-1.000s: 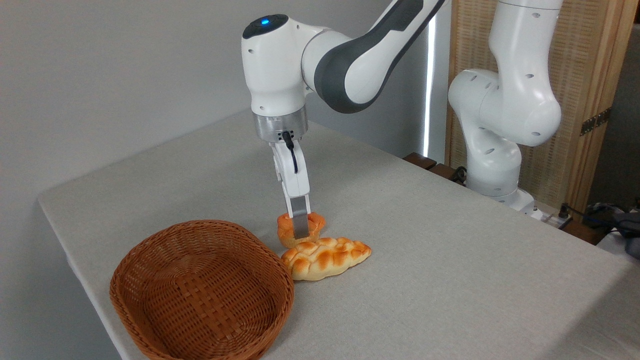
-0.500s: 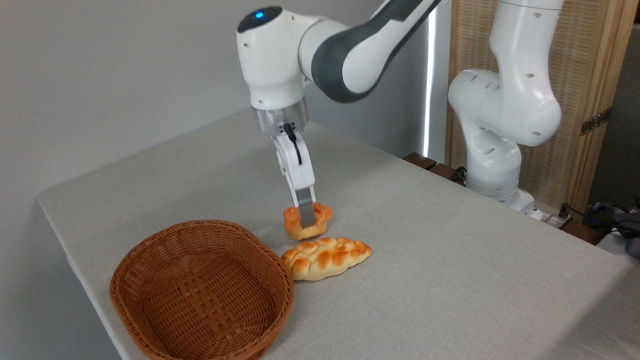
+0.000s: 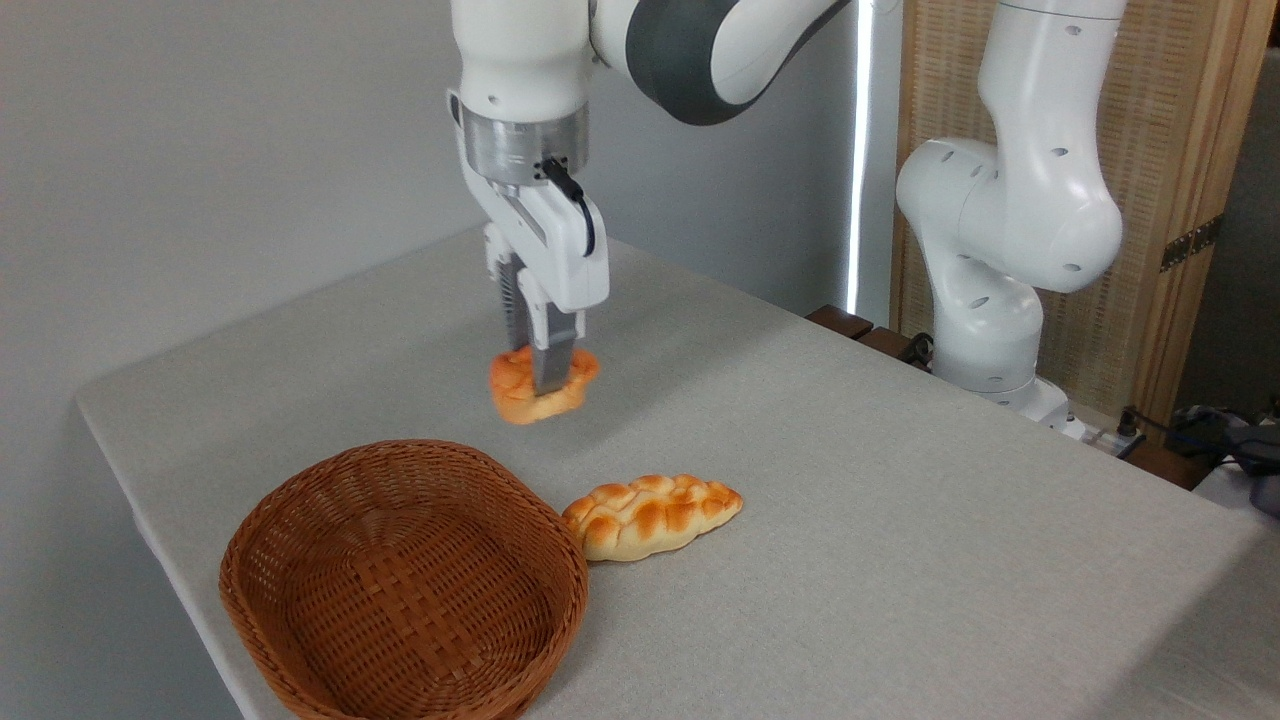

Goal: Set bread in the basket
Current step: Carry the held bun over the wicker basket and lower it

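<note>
Pincer (image 3: pixel 540 372) is clamped on your bread (image 3: pixel 542 384), held clear above the table (image 3: pixel 850 520), swirled top upward; basket (image 3: pixel 400 585) sits below-left.

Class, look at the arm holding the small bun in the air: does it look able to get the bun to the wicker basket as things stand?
Probably yes. The gripper holds the bun clear above the table, and the basket sits open and empty, with nothing between. The braided loaf lies off to the side.

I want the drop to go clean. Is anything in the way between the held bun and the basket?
Nothing visible. The pincer holds the bun in the air above the table, and the basket lies open and empty below and to the left. The braided loaf lies just off the basket's right rim, off that path.
</note>
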`<state>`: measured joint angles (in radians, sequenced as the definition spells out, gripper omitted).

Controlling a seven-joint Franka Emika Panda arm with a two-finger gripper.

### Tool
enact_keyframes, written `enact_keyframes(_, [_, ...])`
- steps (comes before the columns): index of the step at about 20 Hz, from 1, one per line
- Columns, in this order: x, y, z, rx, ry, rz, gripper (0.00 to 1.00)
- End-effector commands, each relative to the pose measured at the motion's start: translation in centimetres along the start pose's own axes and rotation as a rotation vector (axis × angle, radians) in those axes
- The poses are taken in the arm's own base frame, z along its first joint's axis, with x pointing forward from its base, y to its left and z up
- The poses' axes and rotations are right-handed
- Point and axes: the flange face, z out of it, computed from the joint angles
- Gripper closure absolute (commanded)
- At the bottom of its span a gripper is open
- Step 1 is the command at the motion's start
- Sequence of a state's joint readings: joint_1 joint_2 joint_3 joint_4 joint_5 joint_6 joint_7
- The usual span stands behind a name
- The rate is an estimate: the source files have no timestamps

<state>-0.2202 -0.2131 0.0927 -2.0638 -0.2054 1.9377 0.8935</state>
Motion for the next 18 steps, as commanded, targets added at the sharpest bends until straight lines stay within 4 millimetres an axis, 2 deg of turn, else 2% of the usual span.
enact_keyframes(1, [2.6,-4.7,-0.8,0.046,0.094,-0.062,0.61])
enact_keyframes(4, [4.1,-7.4,1.9,0.147,0.147,-0.069,0.60])
enact_keyframes(7, [4.9,-8.2,4.3,0.166,0.140,-0.057,0.60])
enact_keyframes(9, [6.4,-7.6,6.0,0.167,0.138,-0.027,0.58])
enact_keyframes(12, [7.8,-7.1,8.6,0.159,0.131,-0.005,0.47])
enact_keyframes(13, [8.2,-7.0,9.2,0.163,0.134,-0.003,0.36])
enact_keyframes(14, [8.3,-7.1,9.4,0.167,0.137,-0.003,0.33])
enact_keyframes(15, [8.4,-7.2,9.5,0.177,0.143,-0.003,0.24])
enact_keyframes(17, [8.4,-7.2,9.4,0.181,0.145,-0.006,0.12])
enact_keyframes(18, [8.4,-7.2,9.4,0.180,0.146,-0.006,0.10])
